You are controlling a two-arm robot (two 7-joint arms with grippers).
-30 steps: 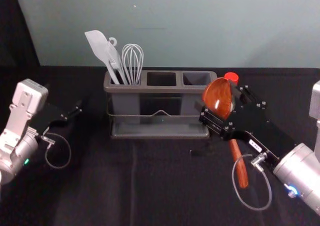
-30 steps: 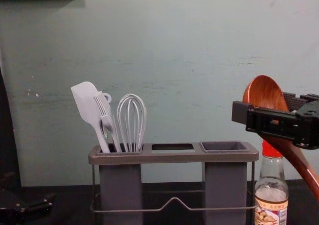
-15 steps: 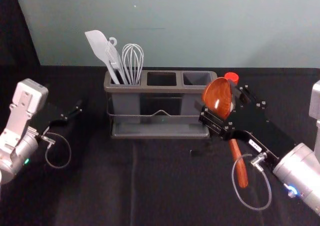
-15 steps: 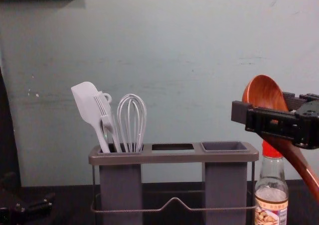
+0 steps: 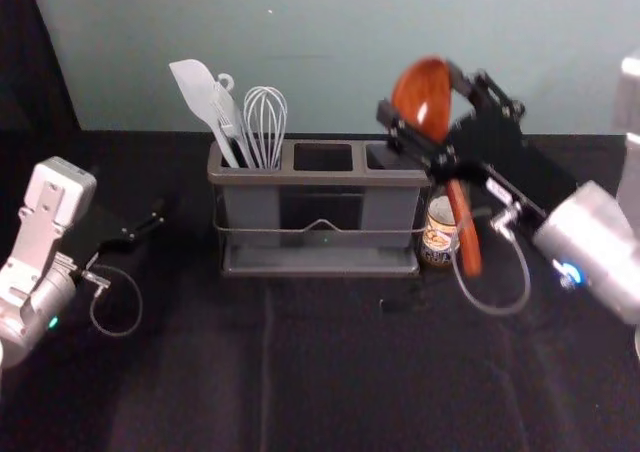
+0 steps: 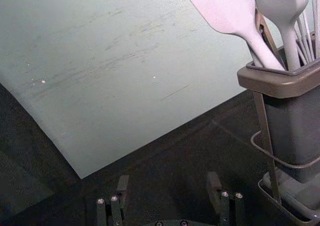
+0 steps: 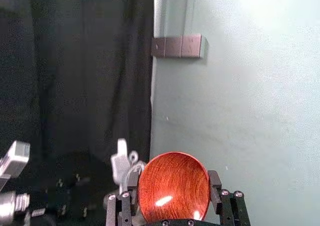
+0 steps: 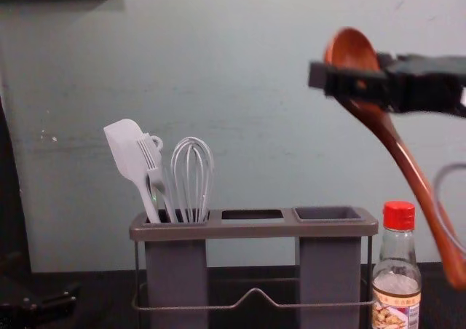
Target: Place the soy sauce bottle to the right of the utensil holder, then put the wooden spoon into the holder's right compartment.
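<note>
- Reddish-brown wooden spoon (image 8: 415, 176) hangs at a slant, round bowl uppermost, handle running down and out toward the robot's right; it is up in the air, out of the holder.
- Its bowl is pinched in the right gripper (image 5: 422, 96), whose jaws press on it from either side.
- Right arm pose: it comes in from the head view's right edge, its silver wrist section (image 5: 590, 237) angled inward and away from the robot. In the chest view the gripper lies nearly level, well above the holder's rim, with its tips pointing toward the robot's left.
- Left arm pose: parked left of the holder, wrist slanting inward. The left gripper (image 5: 156, 217) has its jaws wide apart, nothing between them; the left wrist view shows the gap plainly.
- Clear glass soy sauce bottle with a red cap and a printed label (image 8: 397, 271) stands upright just beside the holder, on its right.
- Dark grey plastic utensil holder with a brownish rim and wire rail (image 8: 255, 231) stands upright, its right compartment (image 8: 328, 214) free of utensils.
- Pale grey flat-bladed spatula (image 8: 125, 147) and pale grey wire whisk (image 8: 192, 176) stand in the left compartment, heads up, the spatula leaning outward to the left.
- Black cloth-like table covering (image 5: 330, 372) lies beneath the holder.
</note>
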